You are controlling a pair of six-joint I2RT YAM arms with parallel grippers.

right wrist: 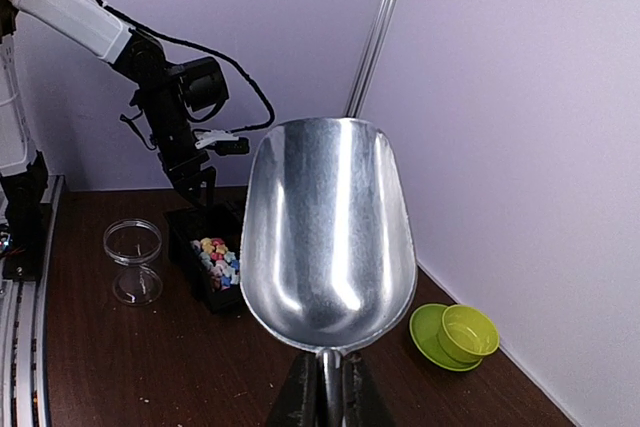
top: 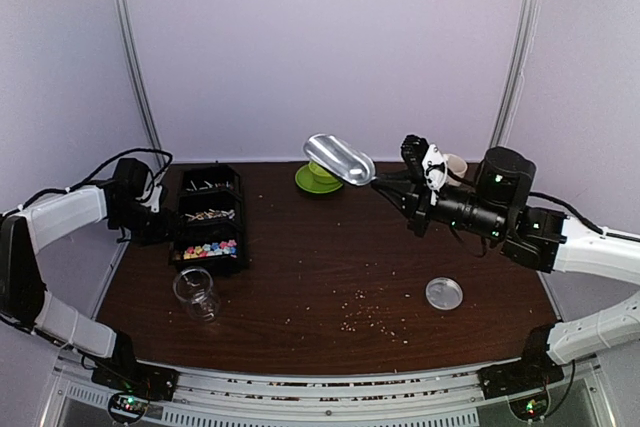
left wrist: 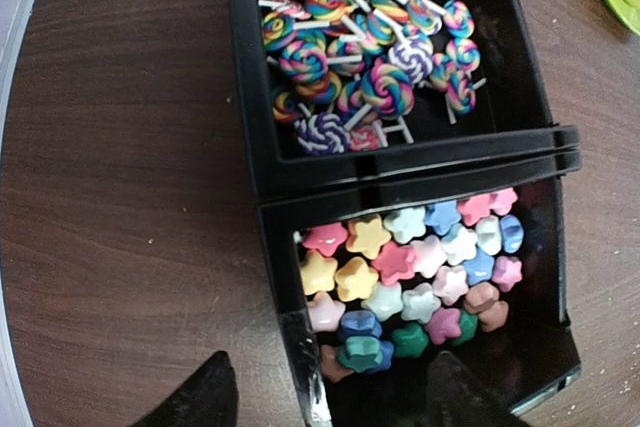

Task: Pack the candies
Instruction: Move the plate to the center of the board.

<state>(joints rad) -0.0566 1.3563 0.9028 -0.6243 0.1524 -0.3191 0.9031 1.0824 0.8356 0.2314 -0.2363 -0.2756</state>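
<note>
The candies (left wrist: 410, 277) are small pastel stars heaped in the near compartment of a black tray (left wrist: 262, 162); they also show as a bright patch (top: 210, 248) from above and as a small heap (right wrist: 217, 257) in the right wrist view. My left gripper (left wrist: 330, 372) hovers over that compartment's near left corner. It is open, with one finger outside the tray wall and the other inside, and it holds nothing. My right gripper (right wrist: 327, 387) is shut on the handle of an empty metal scoop (right wrist: 330, 237), raised over the table's back middle (top: 340, 159).
Swirled lollipops (left wrist: 370, 57) fill the tray's middle compartment. An open glass jar (top: 196, 294) stands just in front of the tray, and its round lid (top: 444, 293) lies at the right. A green cup on a saucer (top: 320, 177) sits at the back. Pale crumbs (top: 370, 317) dot the wood.
</note>
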